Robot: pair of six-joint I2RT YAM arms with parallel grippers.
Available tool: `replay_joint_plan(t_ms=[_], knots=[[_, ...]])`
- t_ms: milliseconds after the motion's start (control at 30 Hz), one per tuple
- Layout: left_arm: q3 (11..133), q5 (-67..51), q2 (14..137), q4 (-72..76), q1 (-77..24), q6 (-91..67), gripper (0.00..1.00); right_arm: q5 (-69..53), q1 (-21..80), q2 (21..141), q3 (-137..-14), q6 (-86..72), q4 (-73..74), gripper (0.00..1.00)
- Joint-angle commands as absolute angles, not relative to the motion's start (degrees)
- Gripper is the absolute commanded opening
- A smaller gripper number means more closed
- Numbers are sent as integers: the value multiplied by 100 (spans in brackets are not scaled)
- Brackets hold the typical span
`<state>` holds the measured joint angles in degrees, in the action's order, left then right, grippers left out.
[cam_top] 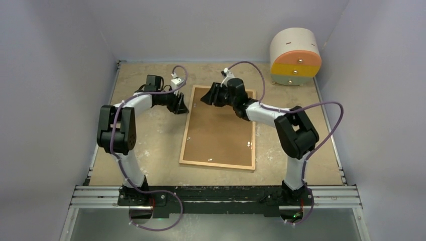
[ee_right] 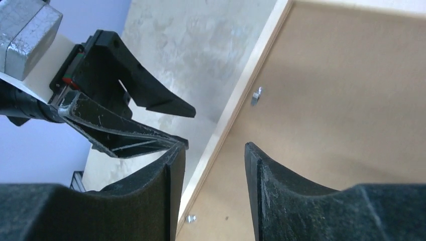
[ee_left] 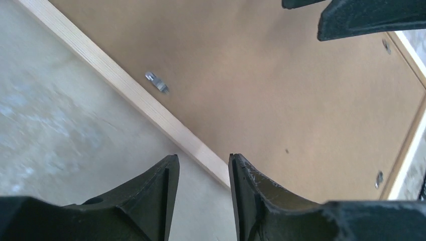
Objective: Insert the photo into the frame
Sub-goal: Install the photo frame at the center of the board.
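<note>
Top external view: frame lies flat mid-worktop, back up, w/ brown backing panel seated inside the moulding. No view shows the photo, so can't tell if it's under the panel.

Left gripper sits just off the frame's far-left corner, jaws part-open, nothing btw them. Its wrist cam shows the moulding edge running under the gap. Right gripper hovers over the frame's far edge, jaws also part-open and empty.

Step is prob. the backing: tabs to work or panel to lift, unclear which. Next move needs a jaw tip set precisely on a small metal tab w/o shoving the frame.

Count: 1 frame, 1 panel, 3 tabs in left wrist view, 2 arms, 1 round drawer unit at far-right corner.
</note>
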<state>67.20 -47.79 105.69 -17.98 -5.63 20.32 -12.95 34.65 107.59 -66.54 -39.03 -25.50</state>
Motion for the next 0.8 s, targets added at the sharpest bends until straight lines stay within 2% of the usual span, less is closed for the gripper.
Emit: replay_joint_plan(t_ms=[0,200,433,767], knots=[[7315,-4945,11184,-1378,-551,1362,44,-2187,3187,11572,-7594,-3737,-2025,50],[7421,-4867,11583,-1293,-570,1275,32,-2425,3120,12595,-8797,-3716,-1488,51],[7295,-4877,11744,-1219,-580,1253,18,-2542,3122,13042,-9229,-3867,-1559,50],[7103,-4895,11764,-1117,-590,1235,12,-2714,3189,13495,-9715,-3864,-1125,47]])
